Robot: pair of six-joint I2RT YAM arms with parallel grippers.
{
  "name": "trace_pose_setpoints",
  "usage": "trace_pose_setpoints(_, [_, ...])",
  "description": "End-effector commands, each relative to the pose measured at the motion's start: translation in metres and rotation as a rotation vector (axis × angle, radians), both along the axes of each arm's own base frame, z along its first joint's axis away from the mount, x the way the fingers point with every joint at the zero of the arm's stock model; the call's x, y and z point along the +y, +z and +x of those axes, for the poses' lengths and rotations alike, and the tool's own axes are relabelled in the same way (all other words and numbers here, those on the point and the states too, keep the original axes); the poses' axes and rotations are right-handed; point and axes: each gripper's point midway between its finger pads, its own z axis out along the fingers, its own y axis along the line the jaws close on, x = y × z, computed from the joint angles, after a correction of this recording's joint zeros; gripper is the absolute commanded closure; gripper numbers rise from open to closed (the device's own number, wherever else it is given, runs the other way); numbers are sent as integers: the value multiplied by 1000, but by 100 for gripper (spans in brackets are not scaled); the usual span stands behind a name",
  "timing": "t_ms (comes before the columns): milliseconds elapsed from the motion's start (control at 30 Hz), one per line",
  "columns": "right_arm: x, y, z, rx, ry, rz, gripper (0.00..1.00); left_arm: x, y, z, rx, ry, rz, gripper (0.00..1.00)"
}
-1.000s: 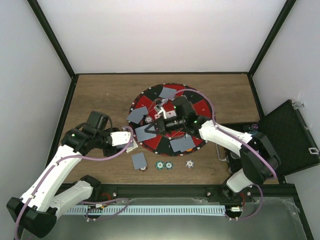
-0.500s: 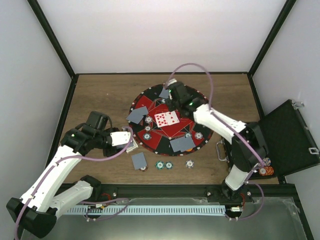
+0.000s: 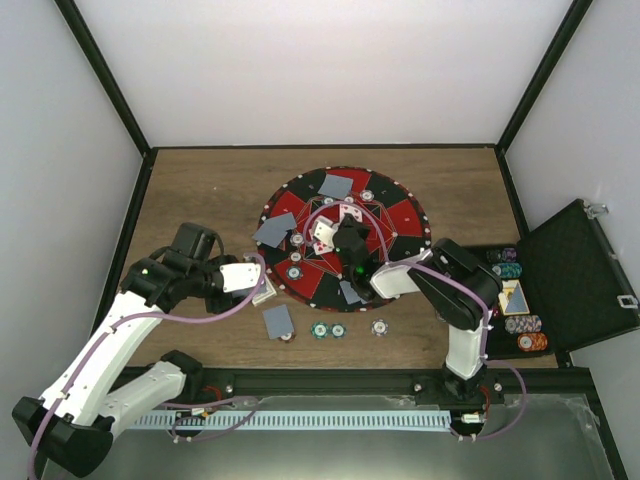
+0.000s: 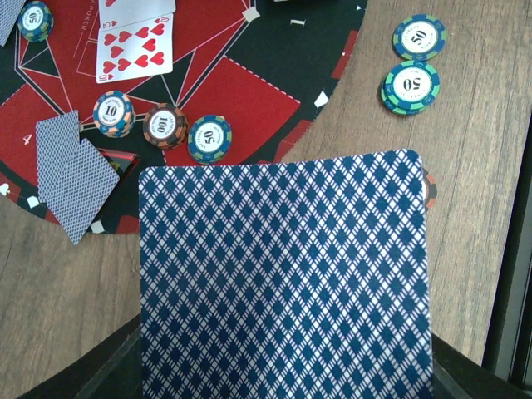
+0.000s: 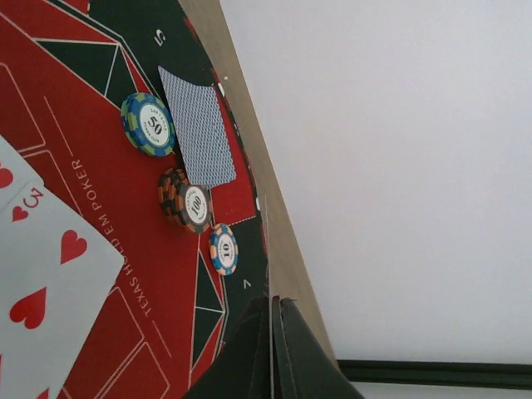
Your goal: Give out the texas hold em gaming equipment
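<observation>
Blue-diamond card (image 4: pixel 283 274) back fills the lower half of my left wrist view. The left claw (image 3: pixel 258 285) is pinching it by its near end, and I cannot tell whether it is one card or a thin stack. Its long axis runs straight out from the fingers, and its face is turned down.

The relation I care about is what lies past that far edge. Just ahead of the claw and to its left is the rim of the mat (image 4: pixel 241 100), with a row of three chips (image 4: pixel 165 126) just beyond the card's far left corner. A face-down pair (image 4: pixel 71 174) lies further left. Ahead and to the right is bare wood (image 4: pixel 482 166), where two green chips (image 4: pixel 410 87) sit touching, apart from the mat.

A push forward would carry the card over the mat, while a swing right would keep it over wood.

My right claw (image 5: pixel 272 332) is pressed together with a card in it, above the middle of the mat with heart cards (image 5: pixel 50 283) lying below it. I judge the left arm to be the nearer one for the places along this edge.
</observation>
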Motion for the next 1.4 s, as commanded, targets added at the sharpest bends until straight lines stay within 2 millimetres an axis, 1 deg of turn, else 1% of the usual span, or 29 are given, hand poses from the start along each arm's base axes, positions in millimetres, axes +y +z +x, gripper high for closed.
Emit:
trace_pose_setpoints(0, [1, 7, 1, 17, -27, 110, 97, -1, 9, 2, -29, 1, -19, 95])
trace_pose_setpoints(200, [-2, -31, -15, 220, -49, 174, 86, -2, 9, 2, -27, -3, -21, 95])
trace_pose_setpoints(333, [-5, -46, -23, 298, -69, 186, 81, -3, 11, 2, -26, -5, -28, 95])
trace_pose_setpoints(433, [-3, -51, -28, 355, -73, 207, 73, -3, 12, 3, -31, -3, -27, 95])
trace_pose_setpoints(467, [-3, -53, -29, 372, -76, 214, 69, -3, 12, 3, -33, -3, -27, 95])
trace_pose_setpoints(600, [-1, -52, -33, 412, -81, 246, 38, -2, 14, 2, -37, -4, -25, 95])
trace_pose_setpoints(633, [-1, -51, -34, 420, -81, 253, 32, -2, 14, 2, -37, -4, -25, 95])
trace_pose_setpoints(667, [-2, -50, -34, 428, -85, 258, 30, -2, 15, 2, -39, -4, -25, 95])
trace_pose_setpoints(833, [-9, -43, -28, 475, -133, 303, 24, -2, 15, 1, -36, -7, -26, 95])
trace_pose_setpoints(1000, [-6, -33, -31, 545, -149, 367, 23, -3, 14, 2, -31, -8, -27, 95])
trace_pose_setpoints(1067, [-5, -34, -33, 587, -166, 386, 22, -4, 14, 2, -27, -9, -30, 95])
trace_pose_setpoints(1133, [-3, -41, -39, 640, -160, 392, 21, -4, 14, 2, -27, -9, -31, 95])
trace_pose_setpoints(1367, [-9, -72, -53, 747, -212, 354, 21, -4, 13, 1, -24, -8, -30, 95])
